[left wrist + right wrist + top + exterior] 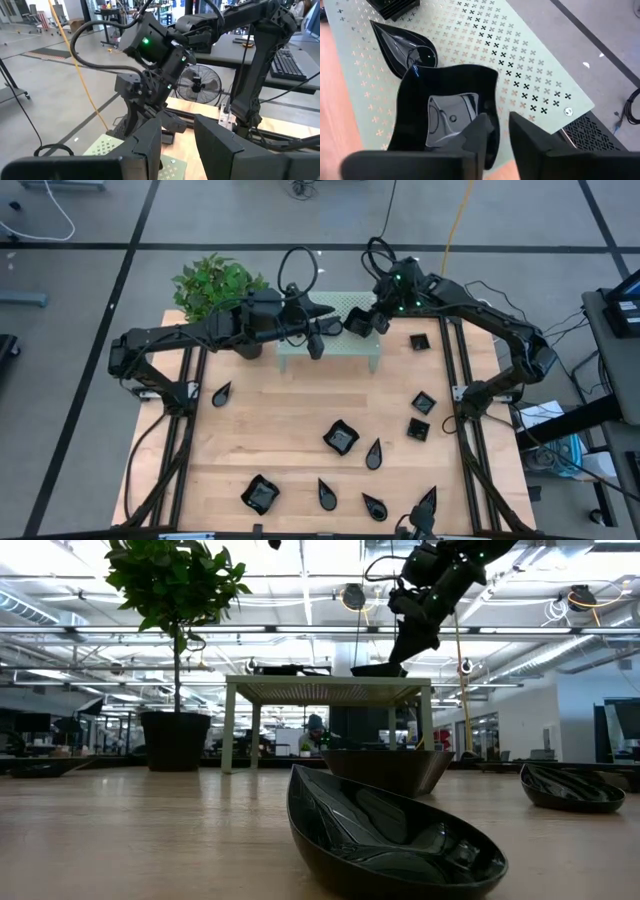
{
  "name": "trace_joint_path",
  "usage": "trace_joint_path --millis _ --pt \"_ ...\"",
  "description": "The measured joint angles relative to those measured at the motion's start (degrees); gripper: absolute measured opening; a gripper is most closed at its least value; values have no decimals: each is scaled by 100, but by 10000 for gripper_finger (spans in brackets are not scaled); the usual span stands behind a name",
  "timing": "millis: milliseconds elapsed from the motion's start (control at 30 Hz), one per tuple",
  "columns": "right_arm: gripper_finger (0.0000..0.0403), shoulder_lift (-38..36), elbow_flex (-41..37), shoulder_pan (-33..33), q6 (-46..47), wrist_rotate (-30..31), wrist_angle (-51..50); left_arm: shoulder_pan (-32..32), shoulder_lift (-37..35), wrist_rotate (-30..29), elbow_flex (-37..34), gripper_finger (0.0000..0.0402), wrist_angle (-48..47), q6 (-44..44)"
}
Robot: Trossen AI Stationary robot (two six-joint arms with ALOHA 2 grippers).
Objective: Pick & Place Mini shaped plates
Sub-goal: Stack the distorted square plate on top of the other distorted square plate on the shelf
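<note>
On a pale-green perforated stand (330,350) at the table's far side lie a wavy-edged black dish (445,115) and a teardrop dish (402,47); the wavy dish's far corner overlaps the teardrop's round end. My right gripper (497,137) is open just above the wavy dish, with one finger over its hollow and the other outside its rim. My left gripper (177,145) hovers open over the stand's left part with nothing between its fingers, facing the right arm. Several more mini shaped plates lie on the wooden table (290,420). My right gripper comes at the wavy dish slanting down from the table's right. Its fingers (477,132) straddle the near rim (492,117). I cannot tell whether they touch it. The dish lies on the stand.
A potted plant (215,290) stands left of the stand. Wavy dishes (341,438) (260,494), teardrops (221,393) (373,452) (326,494) and flat squares (419,341) (424,402) (418,429) are scattered over the wood. Black frame rails (460,410) run along both table sides.
</note>
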Motion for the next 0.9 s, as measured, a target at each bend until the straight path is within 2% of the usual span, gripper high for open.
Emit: trace_joint_path --millis 167,300,467,567,700,900 --pt "125 -331 0 0 377 -15 85 0 0 0 0 120 -2 -2" --pt "130 -710 0 149 768 -109 -103 0 0 2 0 120 -78 -15" --pt "125 -1037 -146 772 983 -1131 -494 -34 0 1 0 120 -443 -13" --pt "124 -1132 -538 1324 1243 -1240 -456 -42 -53 7 0 120 -809 -13" --pt "124 -1161 -1310 1954 1797 -1241 143 -44 -172 4 4 120 -1311 -13" --pt "125 -999 -2525 2898 3736 -1062 2073 -70 -621 6 0 120 -2088 0"
